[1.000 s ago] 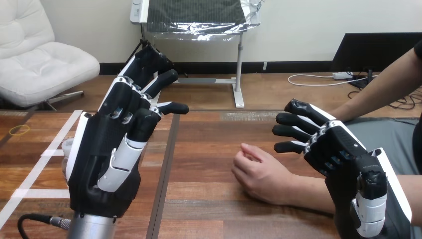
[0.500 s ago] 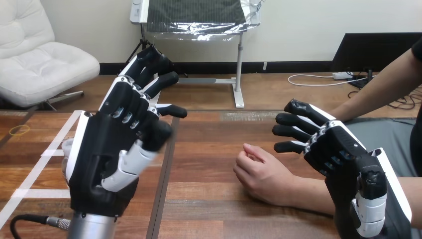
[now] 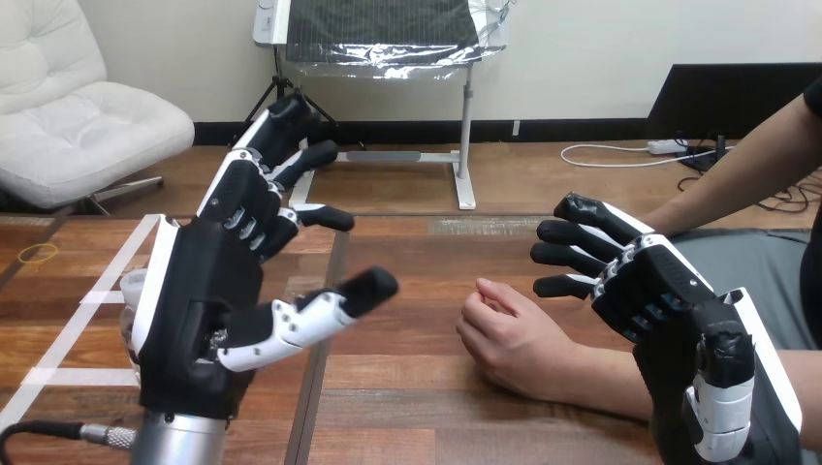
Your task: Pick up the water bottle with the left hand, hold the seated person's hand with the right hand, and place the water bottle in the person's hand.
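Observation:
My left hand (image 3: 199, 310) is raised over the table's left part, its back toward the left, fingers straight and thumb stuck out to the right; it is open. A small clear piece of the water bottle (image 3: 130, 294) peeks out at the hand's left edge; the rest is hidden behind the hand. The person's hand (image 3: 512, 334) rests on the table at centre right, loosely curled, with the forearm running off to the right. My right hand (image 3: 659, 291) hovers just right of it, fingers straight and pointing left, open, apart from the person's hand.
White tape lines (image 3: 92, 295) mark the wooden table (image 3: 407, 387) at the left. A yellow rubber band (image 3: 39, 253) lies near the far left edge. A dark seam (image 3: 325, 329) runs down the table between the two halves.
My left thumb has swung away from the palm and now points right. The left fingers have shifted slightly. The right hand and the person's hand stay where they were.

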Tool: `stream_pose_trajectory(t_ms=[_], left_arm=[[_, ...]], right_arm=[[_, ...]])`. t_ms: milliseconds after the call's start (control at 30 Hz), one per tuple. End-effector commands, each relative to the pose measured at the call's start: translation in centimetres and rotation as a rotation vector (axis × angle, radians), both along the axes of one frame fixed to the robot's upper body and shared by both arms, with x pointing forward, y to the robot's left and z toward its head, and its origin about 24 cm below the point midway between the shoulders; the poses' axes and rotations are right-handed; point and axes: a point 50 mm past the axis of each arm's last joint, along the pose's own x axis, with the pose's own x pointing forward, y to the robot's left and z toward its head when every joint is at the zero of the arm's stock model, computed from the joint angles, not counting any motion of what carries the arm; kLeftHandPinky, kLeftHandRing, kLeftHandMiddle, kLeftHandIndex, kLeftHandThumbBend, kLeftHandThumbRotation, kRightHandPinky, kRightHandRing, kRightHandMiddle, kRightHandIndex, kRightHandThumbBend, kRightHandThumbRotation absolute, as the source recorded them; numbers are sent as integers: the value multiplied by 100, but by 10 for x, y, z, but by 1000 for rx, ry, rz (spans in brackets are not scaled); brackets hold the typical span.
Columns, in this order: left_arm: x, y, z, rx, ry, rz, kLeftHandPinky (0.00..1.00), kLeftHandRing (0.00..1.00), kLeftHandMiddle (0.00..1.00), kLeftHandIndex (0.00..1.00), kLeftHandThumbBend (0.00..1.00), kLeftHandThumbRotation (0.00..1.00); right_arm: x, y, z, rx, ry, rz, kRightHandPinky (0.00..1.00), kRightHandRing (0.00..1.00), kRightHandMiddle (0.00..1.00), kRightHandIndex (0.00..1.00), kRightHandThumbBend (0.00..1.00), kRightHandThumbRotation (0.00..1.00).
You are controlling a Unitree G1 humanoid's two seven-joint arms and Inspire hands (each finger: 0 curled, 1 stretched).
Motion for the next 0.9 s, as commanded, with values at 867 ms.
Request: stream_pose_trajectory(t_ms=[867], left_arm=[[13,36,19,120,-133,260,94,98,99,97,100,20]], right_arm=[[7,3,16,-2,-107,11,67,76,79,80,89,99]])
